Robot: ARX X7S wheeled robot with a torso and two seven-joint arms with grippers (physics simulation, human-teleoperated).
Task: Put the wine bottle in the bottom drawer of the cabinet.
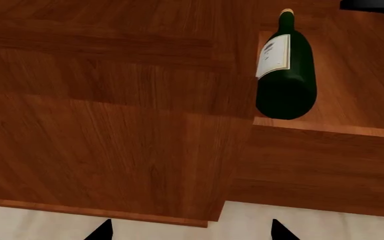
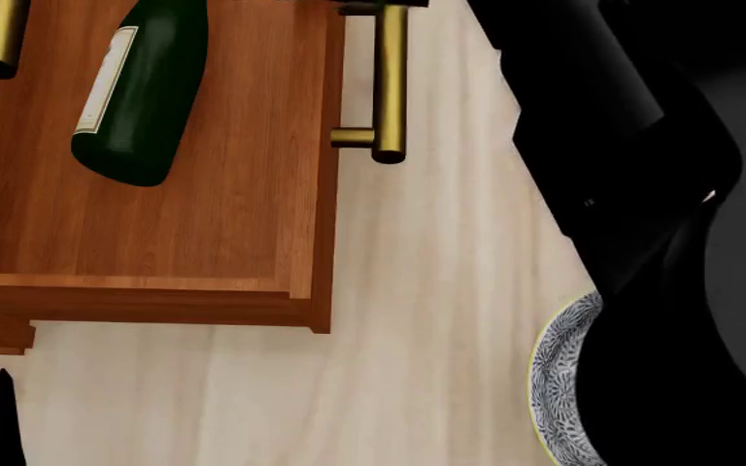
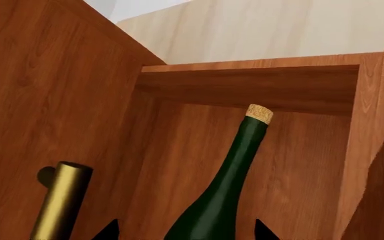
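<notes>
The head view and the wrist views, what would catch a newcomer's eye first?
The dark green wine bottle lying on its side on the wood floor of the open bottom drawer, cork toward the drawer's far wall in the right wrist view. Next, the brass bar handle on the drawer front, and a blue-white patterned bowl half hidden behind the black arm.

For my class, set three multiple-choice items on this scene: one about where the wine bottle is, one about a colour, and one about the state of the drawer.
1. Where is the wine bottle?
A. On the pale floor
B. Lying inside the bottom drawer
C. Standing on top of the cabinet

2. What colour is the bottle's glass?
A. Dark green
B. Clear
C. Blue

3. What state is the bottom drawer in?
A. Pushed shut
B. Removed from the cabinet
C. Pulled open

Answers:
1 B, since the head view shows it on its side on the drawer's wood floor.
2 A, as both wrist views show dark green glass under a tan cork.
3 C, since its inside is exposed from above.
</notes>
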